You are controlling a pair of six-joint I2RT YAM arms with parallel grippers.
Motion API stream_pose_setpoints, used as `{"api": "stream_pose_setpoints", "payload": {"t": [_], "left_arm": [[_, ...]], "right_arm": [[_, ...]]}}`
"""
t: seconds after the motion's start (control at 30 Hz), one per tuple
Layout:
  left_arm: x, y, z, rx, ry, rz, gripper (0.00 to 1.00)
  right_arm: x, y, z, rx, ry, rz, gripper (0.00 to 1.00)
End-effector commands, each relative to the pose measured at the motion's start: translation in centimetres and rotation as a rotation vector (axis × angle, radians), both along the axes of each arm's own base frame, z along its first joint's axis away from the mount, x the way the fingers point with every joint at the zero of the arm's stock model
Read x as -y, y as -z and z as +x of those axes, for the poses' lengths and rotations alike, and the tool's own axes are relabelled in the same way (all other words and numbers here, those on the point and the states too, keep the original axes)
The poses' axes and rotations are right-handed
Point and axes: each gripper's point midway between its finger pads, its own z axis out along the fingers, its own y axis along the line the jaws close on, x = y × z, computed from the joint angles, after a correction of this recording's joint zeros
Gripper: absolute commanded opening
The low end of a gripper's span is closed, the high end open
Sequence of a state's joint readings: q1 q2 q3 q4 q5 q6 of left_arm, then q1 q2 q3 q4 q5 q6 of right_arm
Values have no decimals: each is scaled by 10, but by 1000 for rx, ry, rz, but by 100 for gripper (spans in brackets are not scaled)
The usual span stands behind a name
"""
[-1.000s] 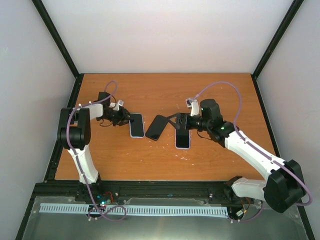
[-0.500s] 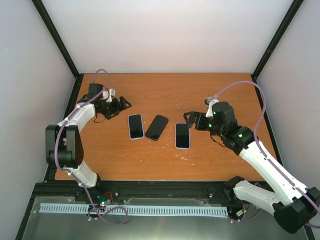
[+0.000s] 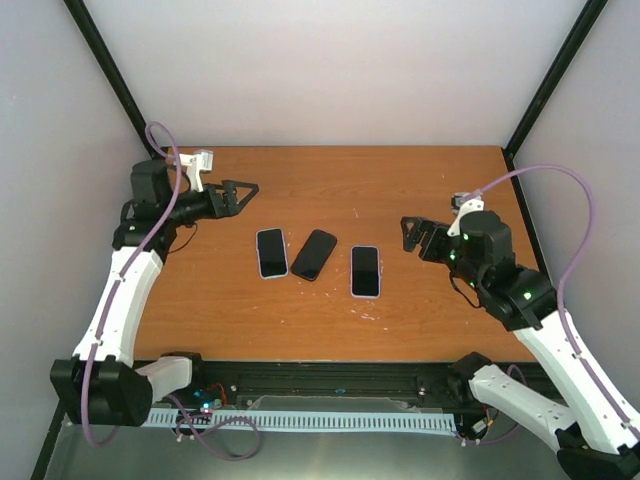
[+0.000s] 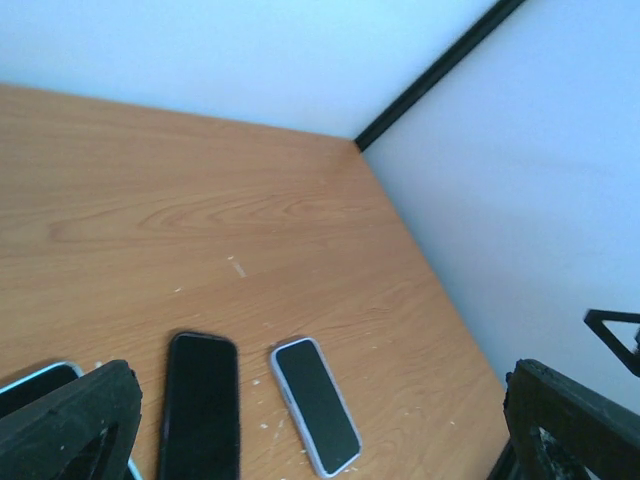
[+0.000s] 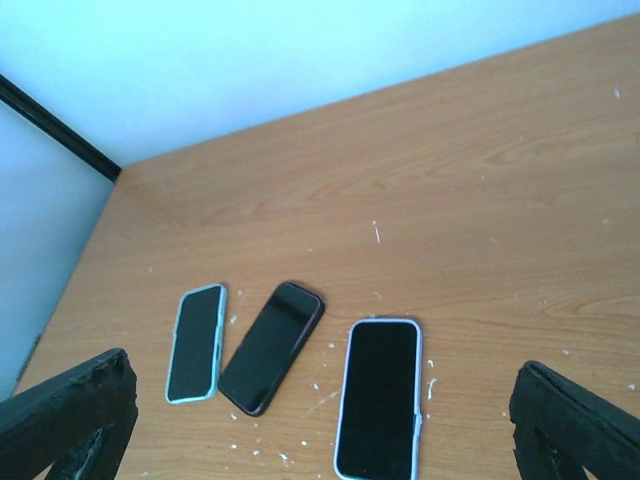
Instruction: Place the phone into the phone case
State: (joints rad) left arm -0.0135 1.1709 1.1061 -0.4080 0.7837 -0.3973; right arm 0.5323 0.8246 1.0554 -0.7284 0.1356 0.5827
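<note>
left claw (image 3: 240,193) wide, empty | right claw (image 3: 409,233) wide, empty | advice: pinch black glossy rectangular phone (image 3: 314,254), frame centre, by long edges

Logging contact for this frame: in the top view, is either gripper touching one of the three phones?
No, the left gripper and right gripper both sit off to the sides, apart from the phones.

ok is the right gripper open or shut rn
Open. On the right gripper, the fingers sit at opposite edges of the right wrist view, wide apart, with nothing gripped between them.
</note>
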Motion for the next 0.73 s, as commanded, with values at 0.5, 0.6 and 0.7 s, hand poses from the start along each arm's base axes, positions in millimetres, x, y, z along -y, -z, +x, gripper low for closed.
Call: {"api": "stream_pose_setpoints", "payload": {"t": [0.5,0.6,0.7], "left_arm": [[20,-31,-66,100,139,-130,99],[20,-33,-69,110,143,-132,99],[17,-34,-67,114,112,-124,99]], "right_arm": [[15,-35,-26,82,10,88,100],[11,-33,-26,72,-4,102,100],[11,-33,-26,71,-3,107,100]]}}
